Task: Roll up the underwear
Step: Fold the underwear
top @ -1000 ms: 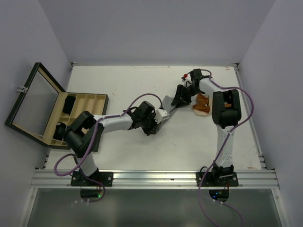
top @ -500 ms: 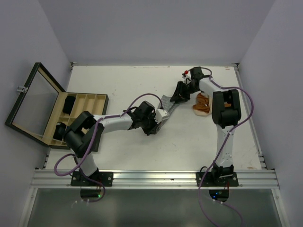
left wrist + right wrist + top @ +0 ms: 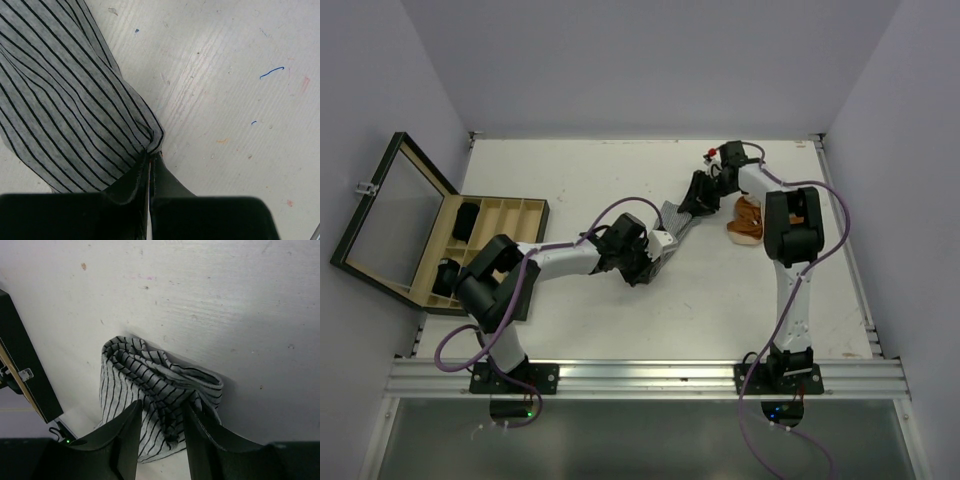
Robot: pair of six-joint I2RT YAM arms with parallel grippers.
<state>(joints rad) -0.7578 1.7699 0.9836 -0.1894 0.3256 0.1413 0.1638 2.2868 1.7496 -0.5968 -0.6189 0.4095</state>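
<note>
While taut, underwear [image 3: 65, 100] in left hand [image 3: 150, 161]

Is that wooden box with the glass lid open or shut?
Open: the compartmented wooden box has its glass lid swung back, compartments showing.

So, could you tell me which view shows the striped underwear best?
The left wrist view: the striped underwear fills its left half, one edge pinched in the shut left gripper. The right wrist view shows a bunched end between the right gripper's open fingers; the top view, a thin strip between both grippers.
</note>
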